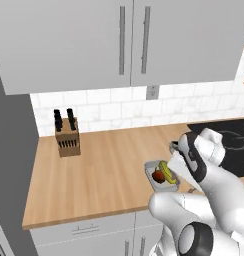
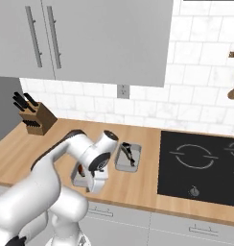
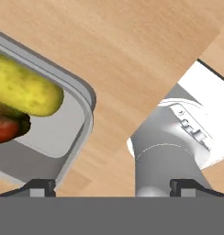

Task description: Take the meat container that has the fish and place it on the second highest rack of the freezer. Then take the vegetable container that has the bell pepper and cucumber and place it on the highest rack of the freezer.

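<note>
- Gripper [image 3: 112, 186]: jaws fully spread, nothing held, low over the counter [image 1: 94, 175] just beside the vegetable container [image 1: 161, 175].
- Vegetable container holds yellow-green and red produce, near the counter's front edge.
- Meat container [image 2: 127, 156], dark fish inside, sits just behind it, near the cooktop [image 2: 205, 166].
- Judgement: step 1 not started; vegetable container goes first. Next: shift left, centre jaws over the vegetable container's rim, close.
- Knife block [image 1: 67, 135] well apart.
</note>
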